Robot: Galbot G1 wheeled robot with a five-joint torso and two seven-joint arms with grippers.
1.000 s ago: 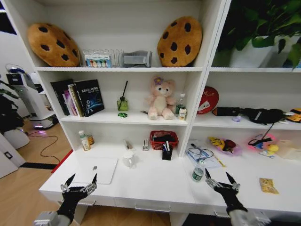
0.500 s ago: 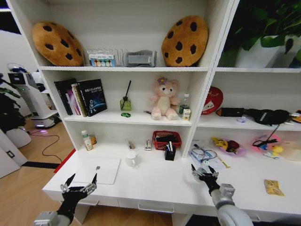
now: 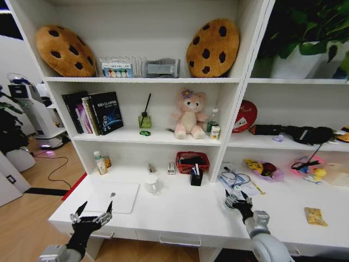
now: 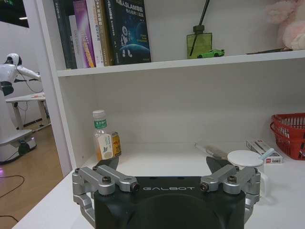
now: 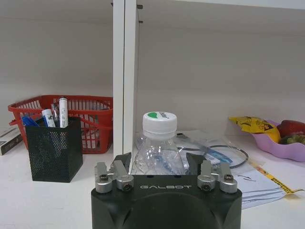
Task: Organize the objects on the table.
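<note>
The small clear bottle (image 5: pixel 158 143) with a white cap and green label stands upright on the white table (image 3: pixel 180 218), right of centre. My right gripper (image 3: pixel 237 197) is open, with one finger on each side of the bottle. At the table's front left edge, my left gripper (image 3: pixel 91 212) is open and holds nothing. Just beyond it lies the silver laptop (image 3: pixel 109 197), closed and flat. The flat yellow packet (image 3: pixel 316 216) lies at the far right. A tiny green item (image 4: pixel 210 53) sits on the shelf beside a diffuser bottle.
A black mesh pen holder (image 5: pixel 51 148) and a red basket (image 3: pixel 192 161) stand behind the bottle, left of the shelf's upright post. Papers (image 3: pixel 235 181) and a pink bowl (image 3: pixel 264 170) lie to its right. A white mug (image 3: pixel 151 184) stands mid-table.
My right gripper moved from the table's front edge forward and left until its fingers straddle the bottle. The left arm has not moved. The camera shifted slightly.
</note>
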